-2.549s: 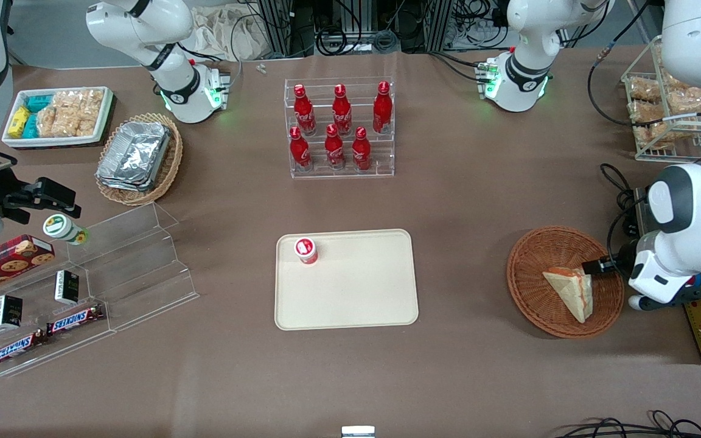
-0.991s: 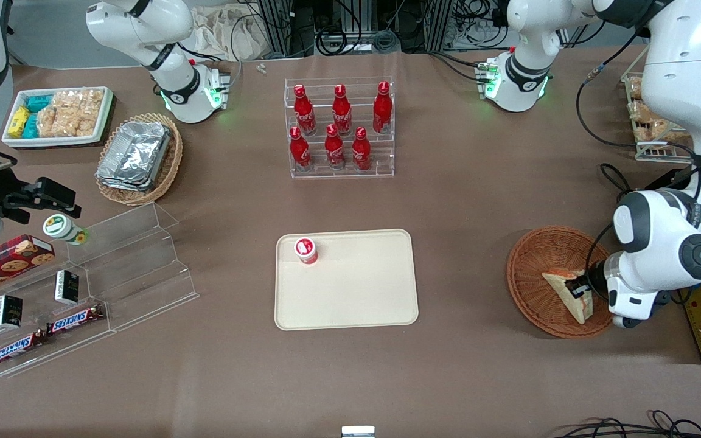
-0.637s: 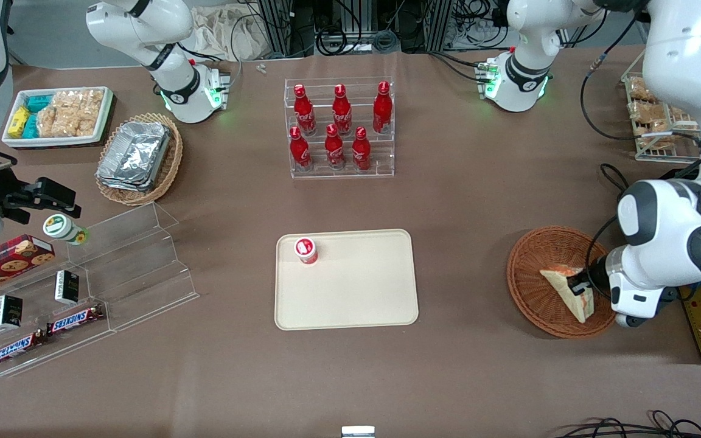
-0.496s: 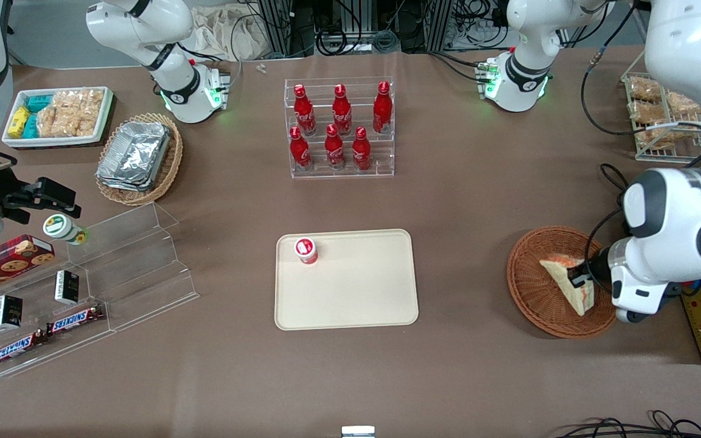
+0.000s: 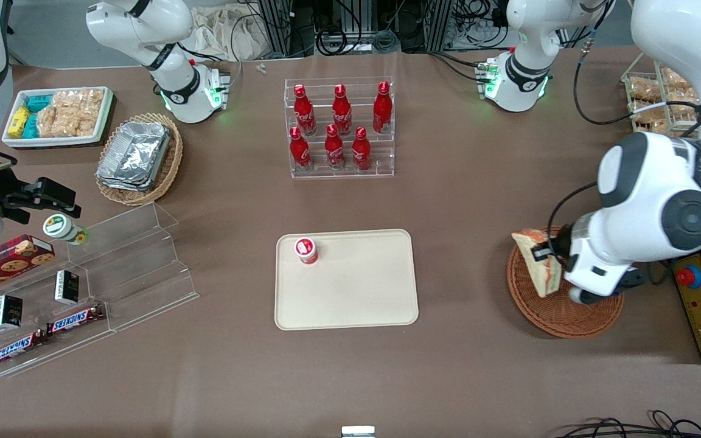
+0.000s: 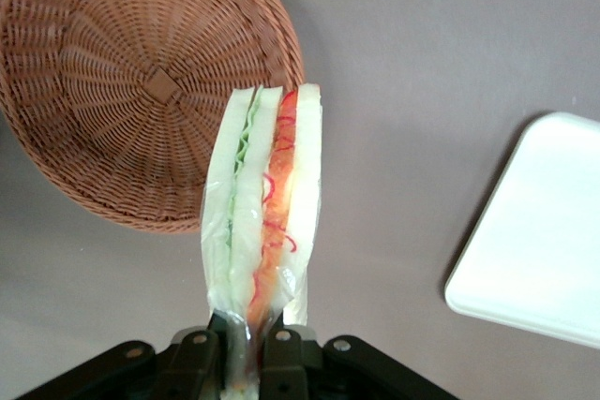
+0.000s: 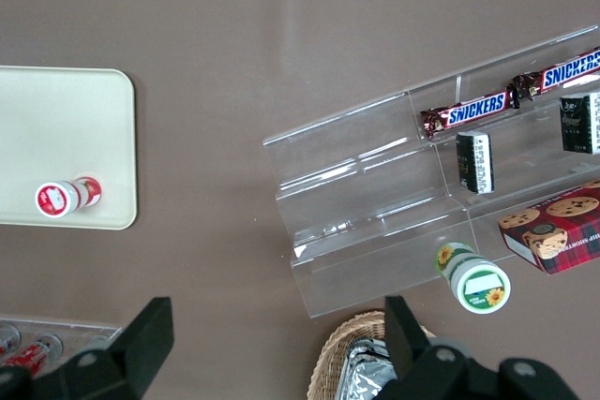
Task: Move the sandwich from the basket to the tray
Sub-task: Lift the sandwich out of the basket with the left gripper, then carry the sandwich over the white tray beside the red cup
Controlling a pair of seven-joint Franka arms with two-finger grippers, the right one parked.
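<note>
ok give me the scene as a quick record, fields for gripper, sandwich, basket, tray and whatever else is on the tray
gripper: shut on the sandwich, raised over the basket's edge
sandwich: lifted clear of the basket, held by one end, filling edge showing
basket: holds nothing, toward the working arm's end of the table
tray: mid table, mostly bare
on tray: small red-capped cup in one corner
stage: carry to tray not yet done
</note>
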